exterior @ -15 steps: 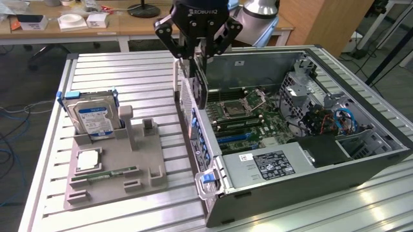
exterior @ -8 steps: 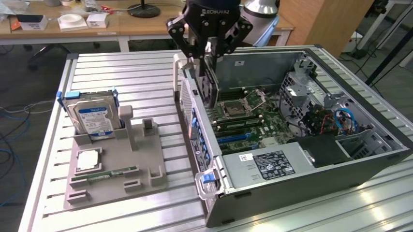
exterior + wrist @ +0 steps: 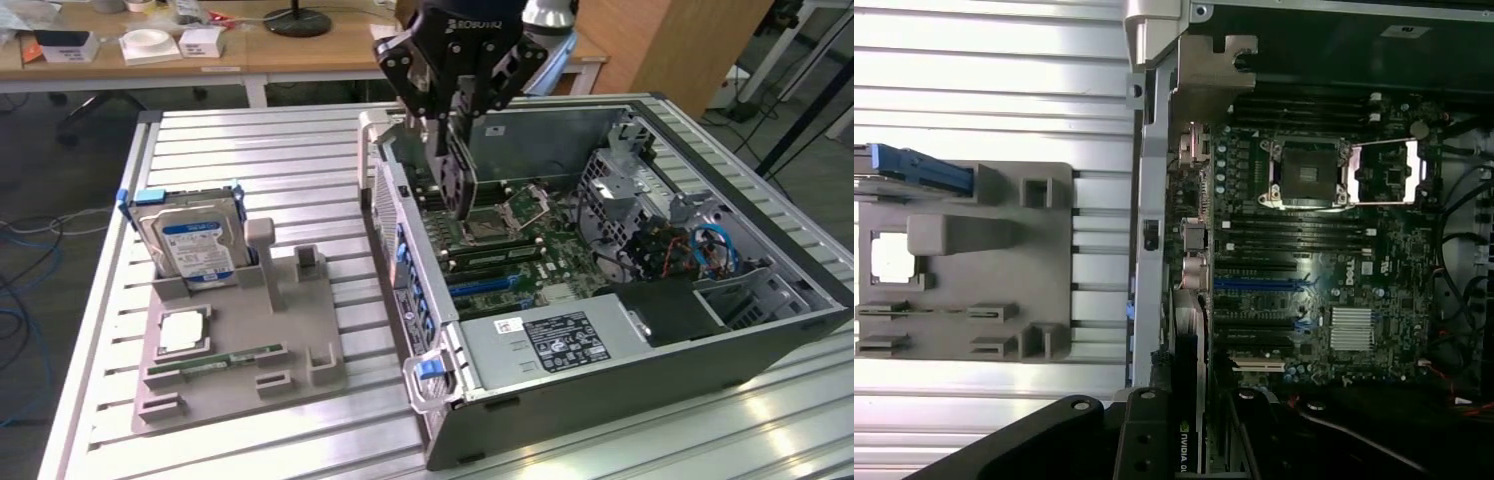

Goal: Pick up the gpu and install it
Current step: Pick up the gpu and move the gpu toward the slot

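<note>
Gripper (image 3: 461, 108) partly closed, clamped on the gpu (image 3: 455, 175). I see the card held on edge above the open PC case (image 3: 747, 330), over the motherboard (image 3: 514, 240) and close to the case wall nearest the fixture. 1 hard drive (image 3: 194, 245) stands in the grey fixture (image 3: 300, 350) on the desk (image 3: 267, 150), well apart from the card.

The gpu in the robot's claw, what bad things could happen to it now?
1. The gpu hangs edge-down from the gripper, close to the case wall. Its bracket end could bump that wall.
2. If it comes down off the slot line, it might scrape the motherboard or the open processor socket.
</note>
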`<state>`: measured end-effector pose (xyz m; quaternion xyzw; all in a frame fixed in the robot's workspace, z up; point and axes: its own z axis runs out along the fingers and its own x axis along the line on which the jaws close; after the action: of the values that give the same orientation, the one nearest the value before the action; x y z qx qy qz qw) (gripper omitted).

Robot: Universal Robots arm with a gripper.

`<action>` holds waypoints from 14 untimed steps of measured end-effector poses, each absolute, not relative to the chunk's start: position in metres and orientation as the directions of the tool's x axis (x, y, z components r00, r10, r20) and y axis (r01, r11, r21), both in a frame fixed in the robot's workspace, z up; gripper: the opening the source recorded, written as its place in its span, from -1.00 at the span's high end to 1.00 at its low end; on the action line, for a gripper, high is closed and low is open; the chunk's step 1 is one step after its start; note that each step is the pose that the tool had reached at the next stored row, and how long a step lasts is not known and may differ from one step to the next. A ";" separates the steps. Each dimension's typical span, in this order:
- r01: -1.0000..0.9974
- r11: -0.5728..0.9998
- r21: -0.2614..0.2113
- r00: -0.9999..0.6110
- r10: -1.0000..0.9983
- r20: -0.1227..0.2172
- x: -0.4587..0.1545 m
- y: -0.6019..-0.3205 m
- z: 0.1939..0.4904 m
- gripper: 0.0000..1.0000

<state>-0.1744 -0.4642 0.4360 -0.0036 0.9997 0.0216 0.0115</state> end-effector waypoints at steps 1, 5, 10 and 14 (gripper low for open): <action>-0.008 0.999 0.043 -1.000 -0.007 -0.023 -0.172 -0.464 0.436 0.47; -0.008 0.999 0.043 -1.000 -0.007 -0.023 -0.161 -0.464 0.436 0.47; -0.008 0.999 0.043 -1.000 -0.007 -0.023 -0.149 -0.464 0.436 0.47; -0.007 0.999 0.043 -1.000 -0.007 -0.023 -0.139 -0.464 0.436 0.47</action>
<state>-0.1390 -0.4638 0.4358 -0.0035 0.9997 0.0216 0.0115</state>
